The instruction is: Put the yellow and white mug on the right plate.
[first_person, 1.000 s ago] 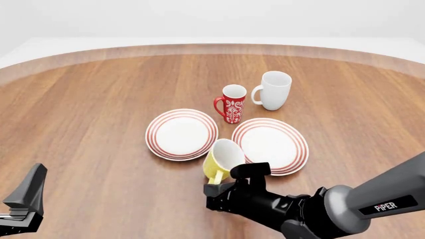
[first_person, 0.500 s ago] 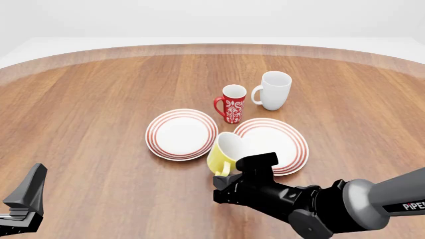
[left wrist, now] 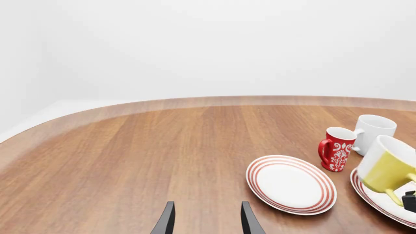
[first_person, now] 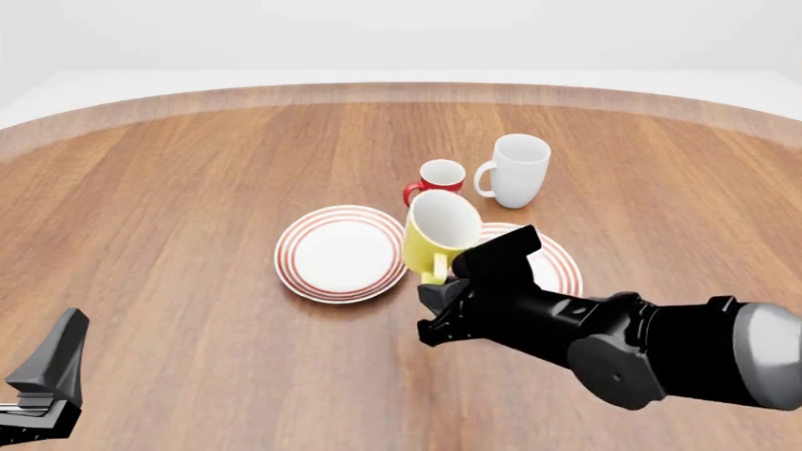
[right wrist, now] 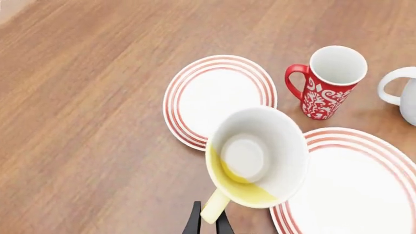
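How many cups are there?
3: the yellow and white mug lifted by the right gripper, the red mug behind it, and the white mug farthest back.

Standing upright on a round wooden table [first_person: 188, 188]: a red mug [first_person: 438, 178] with white pattern, handle turned left, and a larger white mug [first_person: 519, 170] just beside it on the right, apart; lying flat nearer the camera, left of both: a white plate [first_person: 338, 254] with red rim rings, carrying nothing.

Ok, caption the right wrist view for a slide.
Right end effector holds the yellow and white mug by its handle, lifted beside the right plate.
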Controlling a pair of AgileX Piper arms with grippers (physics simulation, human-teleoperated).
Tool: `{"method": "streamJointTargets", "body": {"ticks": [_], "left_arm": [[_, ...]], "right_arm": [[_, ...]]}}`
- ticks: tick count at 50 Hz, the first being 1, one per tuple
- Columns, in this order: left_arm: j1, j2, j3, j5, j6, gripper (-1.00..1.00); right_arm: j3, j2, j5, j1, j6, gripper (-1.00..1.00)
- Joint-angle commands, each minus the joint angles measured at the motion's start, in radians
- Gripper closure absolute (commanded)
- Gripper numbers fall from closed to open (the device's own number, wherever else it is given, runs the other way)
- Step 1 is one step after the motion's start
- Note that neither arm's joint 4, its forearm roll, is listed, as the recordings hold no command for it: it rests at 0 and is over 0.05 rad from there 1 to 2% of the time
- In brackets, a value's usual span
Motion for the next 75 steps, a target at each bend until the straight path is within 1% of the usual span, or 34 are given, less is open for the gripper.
{"method": "streamJointTargets", "body": {"ticks": [1,2,3,5,6,7,11,14,15,18,20,24,28,29,31,33,45,57,75], "left_arm": [[0.000,0.000,0.000,0.000,0.000,-1.00],[0.000,0.000,0.000,0.000,0.000,-1.00],[0.000,0.000,0.000,0.000,0.000,-1.00],[0.000,0.000,0.000,0.000,0.000,-1.00],[0.000,0.000,0.000,0.000,0.000,-1.00],[0.000,0.000,0.000,0.000,0.000,-1.00],[0.000,0.000,0.000,0.000,0.000,-1.00],[0.000,0.000,0.000,0.000,0.000,-1.00],[0.000,0.000,0.000,0.000,0.000,-1.00],[0.000,0.000,0.000,0.000,0.000,-1.00],[0.000,0.000,0.000,0.000,0.000,-1.00],[0.000,0.000,0.000,0.000,0.000,-1.00],[0.000,0.000,0.000,0.000,0.000,-1.00],[0.000,0.000,0.000,0.000,0.000,-1.00],[0.000,0.000,0.000,0.000,0.000,-1.00],[0.000,0.000,0.000,0.000,0.000,-1.00],[0.000,0.000,0.000,0.000,0.000,-1.00],[0.000,0.000,0.000,0.000,0.000,-1.00],[0.000,0.000,0.000,0.000,0.000,-1.00]], "right_arm": [[0.007,-0.027,0.027,-0.104,-0.055,1.00],[0.011,-0.024,0.024,-0.113,-0.049,1.00],[0.011,-0.029,0.030,-0.123,-0.062,1.00],[0.011,-0.037,0.042,-0.147,-0.065,1.00],[0.015,-0.038,0.038,-0.167,-0.075,1.00],[0.015,-0.034,0.038,-0.175,-0.071,1.00],[0.018,-0.035,0.040,-0.211,-0.092,1.00],[0.028,-0.035,0.033,-0.242,-0.097,1.00],[0.038,-0.024,0.012,-0.248,-0.099,1.00],[0.041,-0.032,0.023,-0.263,-0.102,1.00],[0.063,-0.012,-0.017,-0.277,-0.100,1.00],[0.079,0.004,-0.043,-0.297,-0.105,1.00],[0.074,0.011,-0.044,-0.312,-0.108,1.00],[0.062,0.000,-0.021,-0.319,-0.107,1.00],[0.058,0.010,-0.022,-0.331,-0.110,1.00],[0.061,0.026,-0.036,-0.338,-0.119,1.00],[0.068,0.124,-0.110,-0.360,-0.117,1.00],[0.062,0.187,-0.150,-0.361,-0.111,1.00],[0.012,0.265,-0.163,-0.355,-0.111,1.00]]}}
